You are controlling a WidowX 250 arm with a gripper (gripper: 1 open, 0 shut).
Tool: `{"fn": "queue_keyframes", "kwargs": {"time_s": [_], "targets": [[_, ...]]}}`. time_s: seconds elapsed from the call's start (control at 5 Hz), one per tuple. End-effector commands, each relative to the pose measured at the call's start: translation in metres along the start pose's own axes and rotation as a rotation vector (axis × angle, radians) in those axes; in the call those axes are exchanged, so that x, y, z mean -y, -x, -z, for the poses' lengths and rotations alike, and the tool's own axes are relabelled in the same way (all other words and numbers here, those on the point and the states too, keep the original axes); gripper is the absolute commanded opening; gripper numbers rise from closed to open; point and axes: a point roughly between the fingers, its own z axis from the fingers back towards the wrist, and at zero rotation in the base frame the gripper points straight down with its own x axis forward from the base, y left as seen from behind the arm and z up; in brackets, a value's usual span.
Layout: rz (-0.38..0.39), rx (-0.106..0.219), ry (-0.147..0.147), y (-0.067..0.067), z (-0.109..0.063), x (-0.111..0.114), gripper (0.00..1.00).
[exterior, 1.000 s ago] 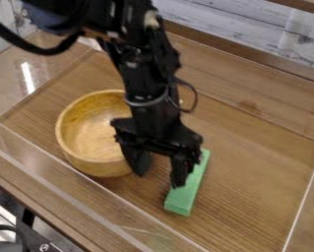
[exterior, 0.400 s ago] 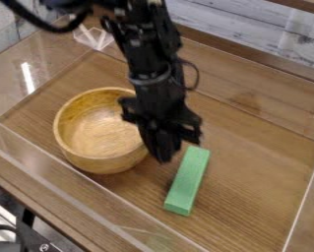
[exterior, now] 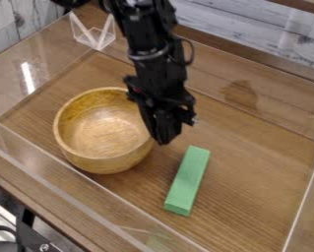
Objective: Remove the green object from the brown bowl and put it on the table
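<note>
1. Change: the tool point(exterior: 167, 136) is up and back from the green block point(exterior: 187, 181) — a second ago it was right down beside it.
2. Block lies flat on the worktop point(exterior: 251, 148), same spot as in the earlier views, next to the brown bowl point(exterior: 70, 133) and outside its rim. Nothing touching it now.
3. Tool: shut, nothing gripped; it was spread wider earlier. Fingertips near the bowl's rim, block well short of them.
4. Bowl: no green in the part that shows.
5. Meaning: placement isn't done — the block is still to be picked up. Only risk I'd flag is the arm clipping the bowl's rim on its way back to the block.
</note>
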Motion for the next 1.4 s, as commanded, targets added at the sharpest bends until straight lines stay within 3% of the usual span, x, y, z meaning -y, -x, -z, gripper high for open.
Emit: {"fn": "queue_keyframes", "kwargs": {"time_s": [0.0, 0.2, 0.4, 0.8, 1.2], "targets": [[-0.015, 0.031, -0.002, -0.008, 0.008, 0.005, 0.0], [-0.02, 0.036, 0.006, -0.009, 0.018, 0.01, 1.0], [-0.029, 0.043, 0.012, -0.01, 0.023, 0.014, 1.0], [-0.052, 0.062, 0.006, -0.018, -0.005, 0.015, 1.0], [-0.035, 0.056, -0.002, -0.016, -0.018, 0.023, 1.0]]}}
